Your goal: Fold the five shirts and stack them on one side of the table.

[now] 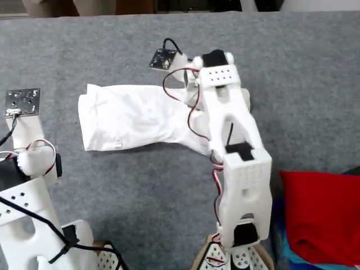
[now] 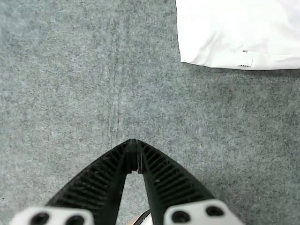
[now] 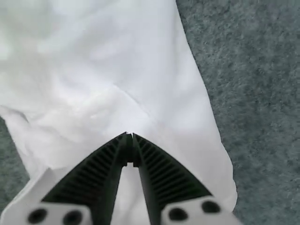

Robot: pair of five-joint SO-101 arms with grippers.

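Note:
A white shirt (image 1: 135, 118) lies spread across the middle of the grey table (image 1: 292, 73), its right end running under my right arm (image 1: 236, 146). My right gripper (image 3: 129, 137) is shut with its tips down in the white shirt (image 3: 117, 61), and creases in the cloth run in to the tips. My left gripper (image 2: 133, 146) is shut with nothing in it, over bare grey table near the front left. The white shirt's near corner (image 2: 225, 37) with a small tag lies a short way beyond it.
A folded red shirt (image 1: 323, 216) tops a stack at the table's front right, with blue cloth (image 1: 279, 239) showing under it. The right arm's wires (image 1: 191, 107) hang over the white shirt. Bare table stretches along the back and the front middle.

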